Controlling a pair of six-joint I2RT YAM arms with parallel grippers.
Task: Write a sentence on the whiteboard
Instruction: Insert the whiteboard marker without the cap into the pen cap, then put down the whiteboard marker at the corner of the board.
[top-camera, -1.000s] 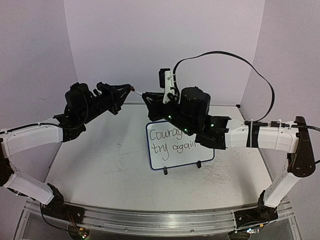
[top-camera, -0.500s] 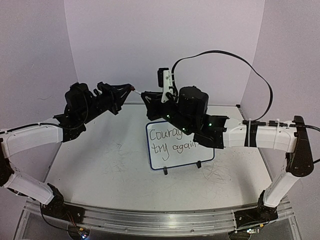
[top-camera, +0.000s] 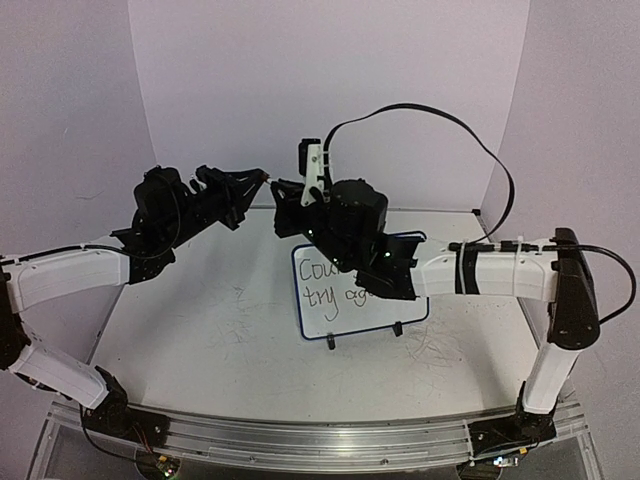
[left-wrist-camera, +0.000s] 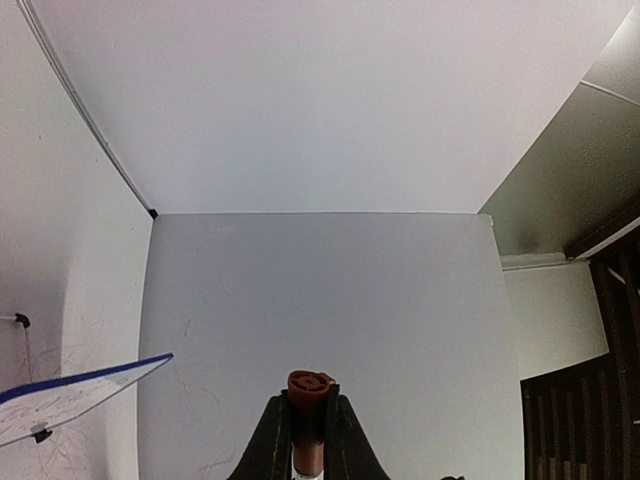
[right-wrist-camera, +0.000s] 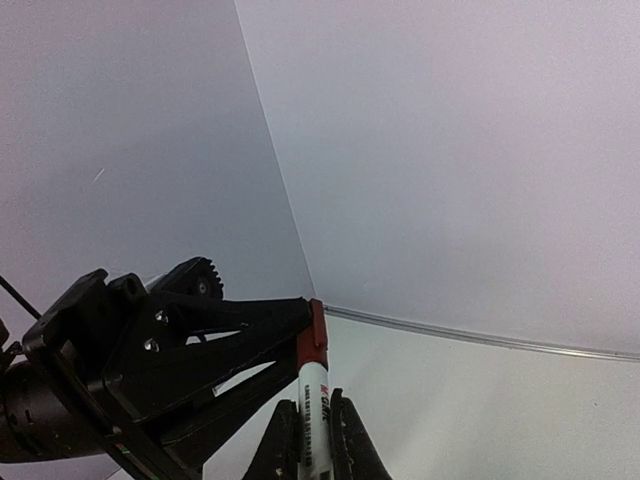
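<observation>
Tabletop: large pale scratched table surface (top-camera: 220, 330), filling the lower middle of the top view.
Whiteboard: small white board with thin dark-blue frame (top-camera: 340, 305), centre frame, propped on 2 black feet; the right arm hides its upper right part.
Sentence: dark handwritten words (top-camera: 325, 285) in 2 lines, partly covered.
Right gripper (right-wrist-camera: 312, 425): clamped on a white marker barrel (right-wrist-camera: 313, 395), long axis pointing toward the left gripper.
Left gripper (left-wrist-camera: 308, 440): clenched on a small red marker cap (left-wrist-camera: 310, 385).
Key relation: cap and barrel meet end to end, upper centre, above the board; recapping looks next.
</observation>
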